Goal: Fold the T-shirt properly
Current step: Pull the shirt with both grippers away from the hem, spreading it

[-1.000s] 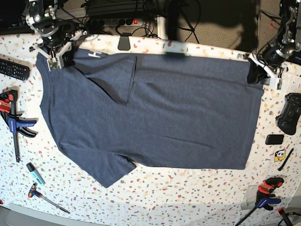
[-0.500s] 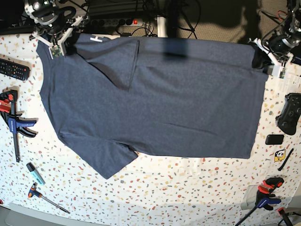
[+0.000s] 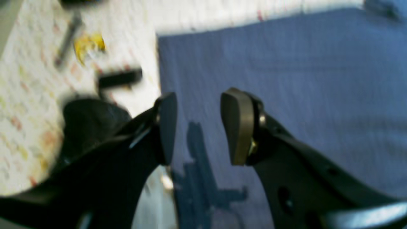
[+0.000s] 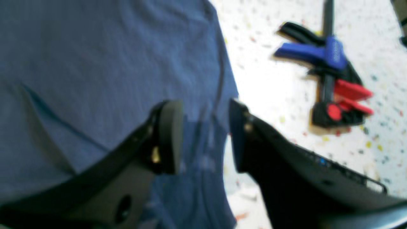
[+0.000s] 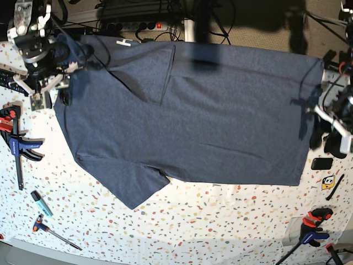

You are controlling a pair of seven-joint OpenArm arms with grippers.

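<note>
shirt [image 5: 187, 116] flat, one sleeve tucked | your left claw [image 3: 198, 127], right claw [image 4: 205, 140] wide, empty | poised at edges for a fold

Both wrist views are blurred, so you can't identify the yellow item [image 3: 89, 47] or read the T-shirt's [image 5: 187, 116] white lettering [image 5: 125, 43].

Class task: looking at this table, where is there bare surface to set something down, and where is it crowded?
Free: the table strip below the T-shirt hem. Crowded: left edge by the blue clamp, marker and screwdriver; right edge by the gamepad.
</note>
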